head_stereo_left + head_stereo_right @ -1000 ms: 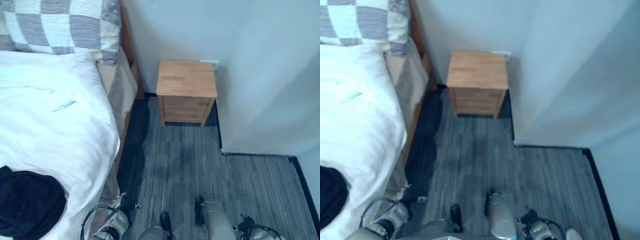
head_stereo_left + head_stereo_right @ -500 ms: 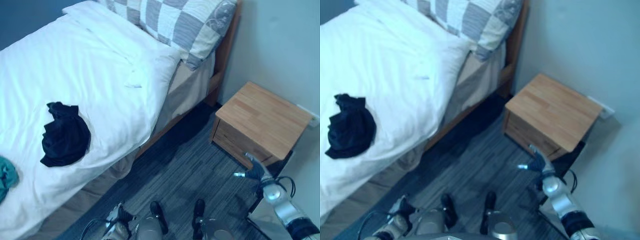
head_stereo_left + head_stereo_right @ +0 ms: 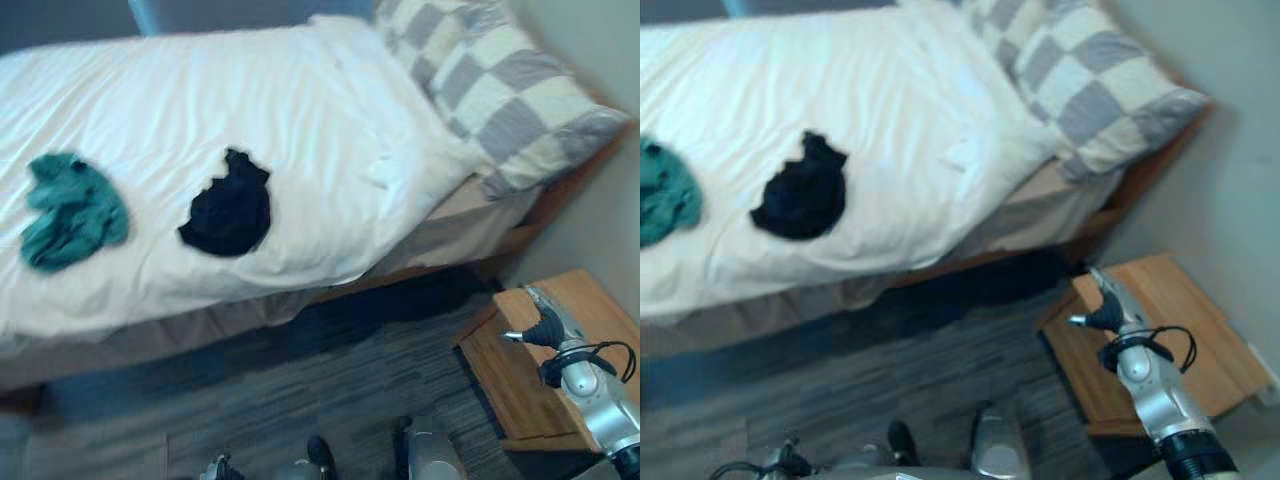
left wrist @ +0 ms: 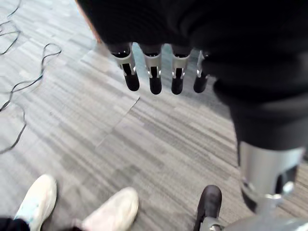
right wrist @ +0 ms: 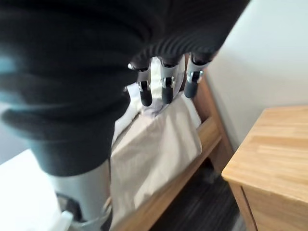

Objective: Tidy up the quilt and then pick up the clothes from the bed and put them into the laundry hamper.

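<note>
step: approach, quilt (image 3: 250, 110) untouched | black garment (image 3: 228, 210), green garment (image 3: 70, 210) on bed | left hand (image 4: 154, 72), right hand (image 5: 166, 86) relaxed, empty | next: reach quilt edge

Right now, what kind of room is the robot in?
Most likely a bedroom. A bed with a white quilt and a checked pillow stands against the wall, with a wooden nightstand beside it. A black garment and a green garment lie on the quilt.

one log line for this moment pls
phase: approach | left robot hand: open, empty | right robot hand: open, empty | black garment, green garment: on quilt
</note>
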`<state>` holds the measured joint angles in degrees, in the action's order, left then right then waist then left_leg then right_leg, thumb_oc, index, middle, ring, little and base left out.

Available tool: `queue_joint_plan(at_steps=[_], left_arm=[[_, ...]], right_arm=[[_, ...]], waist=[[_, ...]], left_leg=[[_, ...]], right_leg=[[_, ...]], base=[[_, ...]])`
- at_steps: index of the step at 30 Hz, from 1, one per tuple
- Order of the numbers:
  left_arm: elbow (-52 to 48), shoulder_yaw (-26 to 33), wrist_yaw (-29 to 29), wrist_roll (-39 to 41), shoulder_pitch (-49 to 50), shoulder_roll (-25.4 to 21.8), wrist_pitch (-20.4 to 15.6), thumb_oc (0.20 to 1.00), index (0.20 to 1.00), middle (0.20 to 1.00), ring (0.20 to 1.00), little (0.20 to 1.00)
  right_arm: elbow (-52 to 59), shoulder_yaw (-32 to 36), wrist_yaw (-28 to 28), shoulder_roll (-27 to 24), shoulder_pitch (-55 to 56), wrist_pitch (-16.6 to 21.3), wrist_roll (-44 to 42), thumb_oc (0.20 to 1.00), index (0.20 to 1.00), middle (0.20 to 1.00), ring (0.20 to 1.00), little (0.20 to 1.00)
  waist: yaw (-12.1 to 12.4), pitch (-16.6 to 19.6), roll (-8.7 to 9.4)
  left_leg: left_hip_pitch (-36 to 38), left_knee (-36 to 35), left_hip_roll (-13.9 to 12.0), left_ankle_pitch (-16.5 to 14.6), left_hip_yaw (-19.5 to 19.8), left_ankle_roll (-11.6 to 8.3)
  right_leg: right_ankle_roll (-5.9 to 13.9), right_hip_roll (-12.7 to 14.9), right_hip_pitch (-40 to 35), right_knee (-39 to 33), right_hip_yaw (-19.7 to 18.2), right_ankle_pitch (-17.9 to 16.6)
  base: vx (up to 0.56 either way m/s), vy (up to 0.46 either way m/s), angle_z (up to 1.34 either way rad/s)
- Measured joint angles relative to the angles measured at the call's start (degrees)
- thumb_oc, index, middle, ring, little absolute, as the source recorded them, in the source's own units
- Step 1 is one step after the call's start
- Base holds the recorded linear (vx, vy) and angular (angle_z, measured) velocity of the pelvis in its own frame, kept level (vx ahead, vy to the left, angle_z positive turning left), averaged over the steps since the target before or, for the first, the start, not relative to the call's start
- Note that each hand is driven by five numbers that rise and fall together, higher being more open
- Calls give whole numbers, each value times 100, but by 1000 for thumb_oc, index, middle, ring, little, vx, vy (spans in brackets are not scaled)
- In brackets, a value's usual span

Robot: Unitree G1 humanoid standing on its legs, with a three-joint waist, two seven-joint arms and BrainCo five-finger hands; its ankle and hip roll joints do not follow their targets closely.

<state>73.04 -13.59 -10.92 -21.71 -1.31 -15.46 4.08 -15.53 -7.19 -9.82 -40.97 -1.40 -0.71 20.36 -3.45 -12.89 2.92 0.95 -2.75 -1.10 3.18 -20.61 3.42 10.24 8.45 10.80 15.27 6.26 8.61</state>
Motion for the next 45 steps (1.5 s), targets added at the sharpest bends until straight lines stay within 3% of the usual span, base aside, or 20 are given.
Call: queue_joint_plan(at_steps=[1,3,5,7,10,12,16,18,21,23,26,28,30,32,33,35,37,41,44,45], left_arm=[[17,-107,26,-79,-138,-11,14,1000,1000,1000,1000,1000],[4,-215,49,-165,-271,-19,-43,1000,1000,1000,1000,1000],[3,-349,83,-170,-396,2,-42,1000,1000,1000,1000,1000],[-20,-461,149,-173,-333,42,-122,1000,1000,1000,1000,1000],[-127,-396,165,-187,-127,167,-167,1000,1000,1000,1000,1000],[-106,-237,160,-158,69,259,-163,1000,1000,1000,1000,1000],[-70,-227,62,-143,-278,166,-137,1000,1000,1000,1000,1000],[-117,-239,38,-128,-236,228,-124,1000,1000,1000,1000,1000],[-115,-262,-12,-83,-204,242,-148,1000,1000,1000,1000,1000],[-1,-296,-16,-84,-336,295,-162,1000,1000,1000,1000,1000],[-51,-302,-16,-86,-181,388,-153,1000,1000,1000,1000,1000],[-99,-292,-11,-94,-95,378,-150,1000,1000,1000,1000,1000],[-51,-297,22,-134,-165,336,-101,1000,1000,1000,1000,1000],[-69,-410,52,-190,-224,250,-106,1000,1000,1000,1000,1000],[-65,-495,52,-193,-286,182,-102,1000,1000,1000,1000,1000],[-10,-641,70,-206,-557,-30,-32,1000,1000,1000,1000,1000],[-53,-629,69,-207,-597,-166,-24,1000,1000,1000,1000,1000],[-130,-631,108,-220,-544,-173,-34,1000,1000,1000,1000,1000],[-296,-630,177,-340,-363,-82,-26,1000,1000,1000,1000,1000],[-340,-625,218,-427,-249,-28,-55,1000,1000,1000,1000,1000]], right_arm=[[-248,-3,-24,-50,-276,-56,3,1000,1000,1000,1000,1000],[-486,4,-34,-171,-566,-159,1,1000,1000,1000,1000,1000],[-583,-59,-142,-180,-1104,-179,1,1000,1000,1000,1000,1000],[-614,-148,-266,-180,-1494,-213,0,1000,1000,1000,1000,1000],[-619,-255,-354,-137,-1649,-209,1,1000,1000,1000,1000,1000],[-598,-277,-421,-185,-1731,-224,7,1000,1000,1000,1000,1000],[-726,-175,-425,-180,-1813,-337,12,1000,1000,1000,1000,1000],[-702,-201,-413,-136,-1870,-355,22,1000,1000,1000,1000,1000],[-654,-341,-373,-186,-1923,-325,206,1000,1000,1000,1000,1000],[-786,-432,-362,-193,-1937,-329,207,1000,1000,1000,1000,1000],[-804,-458,-360,-255,-1917,-289,210,1000,1000,1000,1000,1000],[-767,-464,-333,-265,-1805,-277,218,1000,1000,1000,1000,1000],[-736,-404,-260,-139,-1664,-278,224,1000,1000,1000,1000,1000],[-737,-547,-187,34,-1569,-275,225,1000,1000,1000,1000,1000],[-723,-598,-173,59,-1569,-267,225,1000,1000,1000,1000,1000],[-543,-666,-147,80,-1505,-189,223,1000,1000,1000,1000,1000],[-498,-688,-137,129,-1525,-180,223,1000,1000,1000,1000,1000],[-535,-682,-134,121,-1545,-156,225,1000,1000,1000,1000,1000],[-531,-666,-110,96,-1524,-158,225,1000,1000,1000,1000,1000],[-527,-457,-107,85,-1401,-160,224,1000,1000,1000,1000,1000]], waist=[[28,-23,6],[35,-64,-77],[37,-109,-129],[15,-156,-153],[-45,-250,-105],[-145,-251,-398],[-62,-609,-126],[-5,-666,-131],[62,-649,-439],[78,-675,-451],[48,-587,-714],[99,-568,-573],[21,-578,-338],[-16,-587,-316],[-16,-604,-280],[-126,-703,-212],[-117,-706,29],[-108,-681,57],[-121,-672,42],[-280,-321,-160]], left_leg=[[-33,-178,28,154,388,-17],[-202,-222,-43,214,793,-54],[-380,-225,-117,226,1052,-47],[-354,-232,-175,127,1002,-154],[-9,-101,-264,-65,682,-365],[107,423,-481,-45,772,-725],[-929,2128,-353,275,784,-1224],[-923,1915,-438,159,393,-1131],[-675,-118,-650,283,405,-1114],[-884,-240,-874,366,475,-1173],[-617,-204,-1151,334,222,-1116],[-440,-217,-951,793,145,-869],[-267,-212,-582,776,-36,-639],[-86,-205,-467,682,-156,-326],[-41,-203,-437,672,-177,-319],[20,-209,-447,578,-96,-222],[170,-209,-376,566,-228,-216],[217,-215,-472,498,-92,-372],[245,-209,-564,492,-82,-560],[227,-237,-544,410,-217,-681]], right_leg=[[-48,-250,-181,-496,-597,-93],[-146,-574,-395,-830,-980,-427],[-168,-697,-456,-1107,-925,-858],[-485,-664,-754,-1473,-535,-1333],[-794,-582,-1074,-1566,-289,-1235],[-888,-693,-1175,-1523,-180,-1104],[-950,-230,-1323,-1661,85,-1115],[-1007,-210,-1544,-2027,91,-1164],[-1006,-318,-1404,-2029,33,-1164],[-1000,-271,-1459,-2023,-80,-1160],[-559,-225,-1729,-1997,-101,-1063],[-309,21,-1829,-1972,-260,-998],[-44,427,-1673,-1429,-299,-965],[82,557,-1084,-303,-370,-843],[77,582,-921,56,-397,-783],[-28,38,-367,759,-918,-319],[-77,-202,-288,123,-667,-341],[-416,-416,-817,-1232,-285,-1255],[-568,-555,-1046,-1723,-290,-1481],[-532,-532,-1087,-1958,-389,-1625]], base=[[256,-213,117],[333,-274,139],[243,-167,90],[300,-206,64],[281,-174,46],[264,-175,35],[226,-29,41],[342,181,4],[295,189,-7],[301,252,10],[340,339,-13],[235,294,-46],[130,291,-27],[129,291,-24],[89,138,-11],[80,37,15],[93,31,5],[79,15,10],[43,52,-6],[-25,44,-13]])
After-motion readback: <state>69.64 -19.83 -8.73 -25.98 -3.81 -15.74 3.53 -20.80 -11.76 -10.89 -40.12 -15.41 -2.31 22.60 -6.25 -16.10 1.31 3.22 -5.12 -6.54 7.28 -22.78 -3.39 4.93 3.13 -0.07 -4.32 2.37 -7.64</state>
